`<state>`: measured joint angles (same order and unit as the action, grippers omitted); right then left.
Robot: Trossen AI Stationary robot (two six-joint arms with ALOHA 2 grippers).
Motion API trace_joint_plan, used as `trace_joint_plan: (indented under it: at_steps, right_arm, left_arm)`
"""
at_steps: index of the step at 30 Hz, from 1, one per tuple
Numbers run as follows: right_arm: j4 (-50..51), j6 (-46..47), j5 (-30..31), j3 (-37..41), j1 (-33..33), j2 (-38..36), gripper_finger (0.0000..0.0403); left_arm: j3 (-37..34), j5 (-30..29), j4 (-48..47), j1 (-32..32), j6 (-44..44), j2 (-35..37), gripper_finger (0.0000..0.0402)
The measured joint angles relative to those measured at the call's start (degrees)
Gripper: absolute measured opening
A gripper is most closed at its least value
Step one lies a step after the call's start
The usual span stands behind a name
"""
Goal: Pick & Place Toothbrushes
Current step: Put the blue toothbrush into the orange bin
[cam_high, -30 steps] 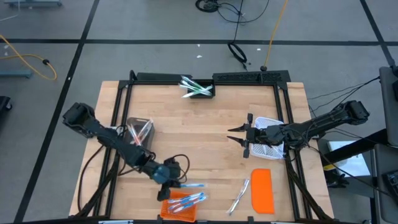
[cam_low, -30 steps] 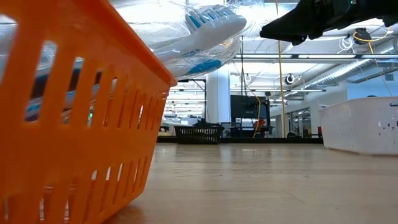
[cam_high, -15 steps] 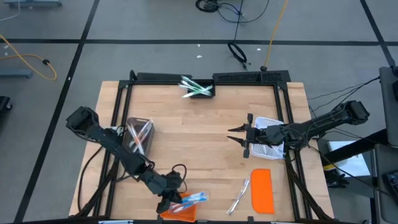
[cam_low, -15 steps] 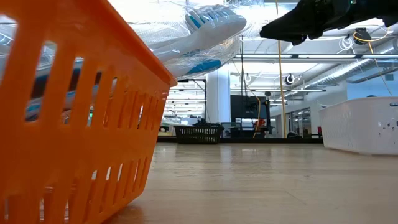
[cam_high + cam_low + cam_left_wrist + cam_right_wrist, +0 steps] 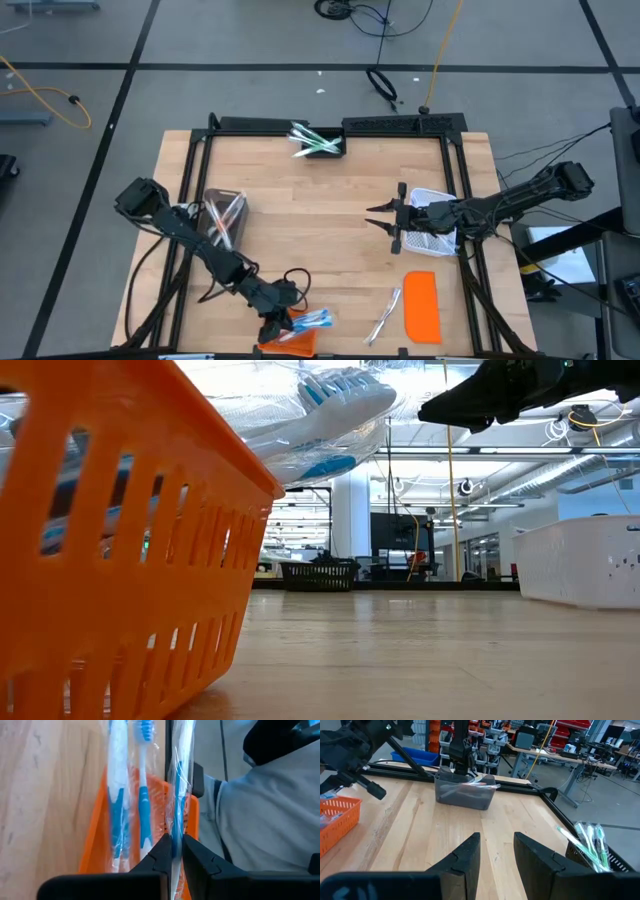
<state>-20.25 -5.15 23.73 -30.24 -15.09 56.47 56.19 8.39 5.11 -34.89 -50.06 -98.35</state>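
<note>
Overhead, I see my left gripper (image 5: 272, 325) at the orange basket (image 5: 290, 340) on the table's near edge, with blue wrapped toothbrushes (image 5: 312, 318) lying across the basket's rim. My right gripper (image 5: 385, 222) hovers beyond the basket, beside the white mesh basket (image 5: 437, 240), fingers parted and holding nothing. From table height, the orange basket (image 5: 120, 550) fills the near side, wrapped toothbrushes (image 5: 320, 415) jutting over its rim. Through the left wrist camera, the fingers (image 5: 159, 857) stand nearly together, pinching a wrapped blue toothbrush (image 5: 178, 805) over the basket; two more lie beside it. Through the right wrist camera, the parted fingers (image 5: 465, 857) face bare table.
</note>
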Motion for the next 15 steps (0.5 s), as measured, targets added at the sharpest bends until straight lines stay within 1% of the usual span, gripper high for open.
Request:
trace_joint_plan:
  at_steps: [4,8,11,15]
  right_arm:
    - [0.00,0.00,0.00,0.00,0.00,0.00,0.0112]
    - [0.00,0.00,0.00,0.00,0.00,0.00,0.0112]
    - [-0.01,0.00,0.00,0.00,0.00,0.00,0.0112]
    - [0.00,0.00,0.00,0.00,0.00,0.00,0.0112]
  left_arm:
    - [0.02,-2.93,-0.59,0.01,-0.01,0.04,0.0030]
    - [0.02,-3.53,-0.51,0.11,0.24,0.02,0.0035]
    - [0.02,-3.53,-0.56,0.11,0.24,0.02,0.0054]
    - [0.02,-3.79,-0.57,0.11,-0.14,0.02,0.0096]
